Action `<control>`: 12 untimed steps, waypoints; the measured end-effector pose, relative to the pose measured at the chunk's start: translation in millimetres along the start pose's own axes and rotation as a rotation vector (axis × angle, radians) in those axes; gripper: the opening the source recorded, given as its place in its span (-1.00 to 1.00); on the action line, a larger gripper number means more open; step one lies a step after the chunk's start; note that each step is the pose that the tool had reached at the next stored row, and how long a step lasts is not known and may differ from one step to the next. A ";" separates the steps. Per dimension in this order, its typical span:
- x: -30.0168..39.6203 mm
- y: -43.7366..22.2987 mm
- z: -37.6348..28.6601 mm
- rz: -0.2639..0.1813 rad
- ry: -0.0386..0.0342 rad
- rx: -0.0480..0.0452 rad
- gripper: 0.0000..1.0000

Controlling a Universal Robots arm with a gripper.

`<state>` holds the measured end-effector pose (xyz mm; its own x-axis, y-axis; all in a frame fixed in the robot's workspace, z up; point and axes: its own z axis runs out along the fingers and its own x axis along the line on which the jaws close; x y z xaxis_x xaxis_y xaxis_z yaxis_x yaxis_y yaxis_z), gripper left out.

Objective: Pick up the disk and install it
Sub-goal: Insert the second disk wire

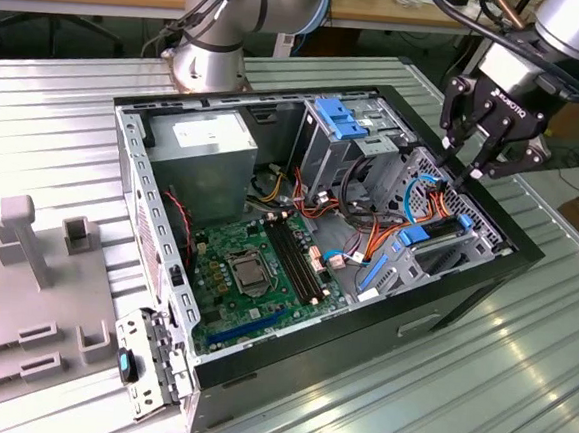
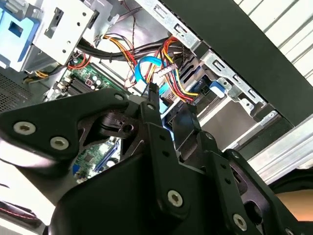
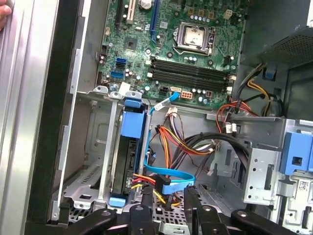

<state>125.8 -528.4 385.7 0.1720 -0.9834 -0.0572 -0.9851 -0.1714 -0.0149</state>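
The disk (image 3: 124,166) stands on edge in the drive bay of the open computer case (image 1: 464,290), a dark drive with blue plastic rails at its ends. In the exterior view the disk (image 1: 445,251) sits low in the bay at the case's right. A blue data cable (image 3: 168,176) and coloured power wires run to its end. My gripper (image 1: 462,158) hangs just above that bay, open, with nothing between its fingers. Its black fingertips (image 3: 146,198) frame the cables in the first wrist view, and the gripper (image 2: 166,110) points down at the wiring in the second wrist view.
The green motherboard (image 1: 256,264) lies in the case's middle, with the grey power-supply box (image 1: 210,140) at the back. A metal drive cage with a blue bracket (image 1: 339,118) stands beside the gripper. Grey fixtures (image 1: 27,241) stand on the ribbed table at the exterior view's left.
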 end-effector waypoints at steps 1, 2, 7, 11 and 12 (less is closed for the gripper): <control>-0.6 0.0 1.0 -0.009 -0.0002 -0.0005 -0.22; -2.1 -0.1 2.7 -0.036 0.0041 -0.0029 -0.22; -9.2 -1.3 5.5 -0.094 0.0214 -0.0095 -0.22; -11.5 -1.2 7.0 -0.120 0.0613 -0.0166 -0.22; -11.5 -1.2 7.1 -0.124 0.0696 -0.0185 -0.22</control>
<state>125.1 -516.5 379.2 0.2925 -0.9562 0.0134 -0.9563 -0.2925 0.0009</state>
